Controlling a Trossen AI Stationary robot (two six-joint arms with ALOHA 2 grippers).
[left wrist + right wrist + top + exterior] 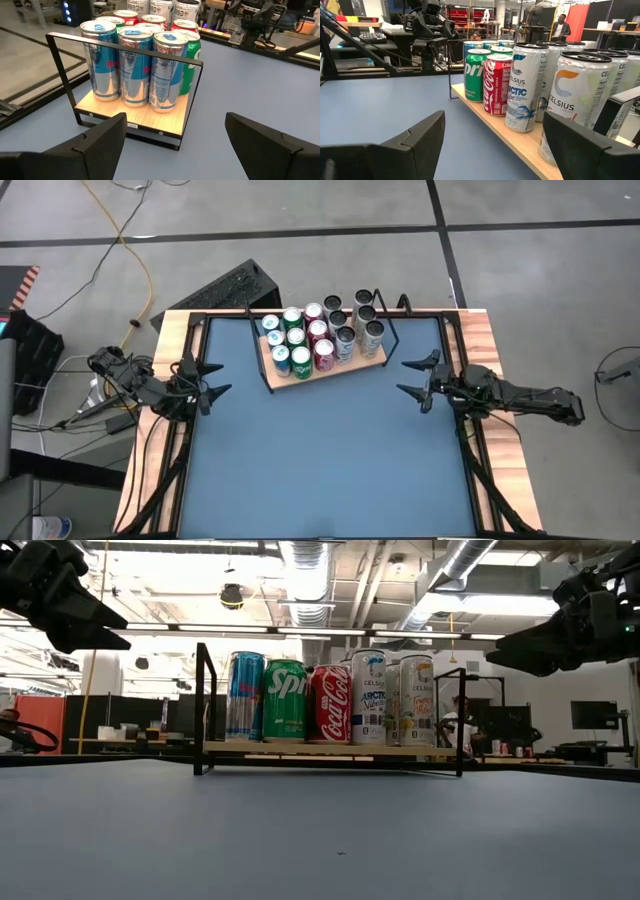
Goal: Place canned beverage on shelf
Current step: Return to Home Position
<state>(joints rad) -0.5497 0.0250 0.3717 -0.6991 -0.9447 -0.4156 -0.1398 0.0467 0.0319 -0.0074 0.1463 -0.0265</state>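
The shelf, a light-wood board in a black wire frame, rests flat on the blue tabletop near its far edge. Several cans stand upright on it in rows: blue ones, green ones, red ones and white and silver ones. My left gripper hovers open at the table's left edge, pointing toward the shelf. My right gripper hovers open at the right edge, pointing left, level with the cans. Neither holds anything.
Wooden side rails and black frame bars border the blue tabletop. Its near half lies bare between the two arms. A person stands in the room far behind the table.
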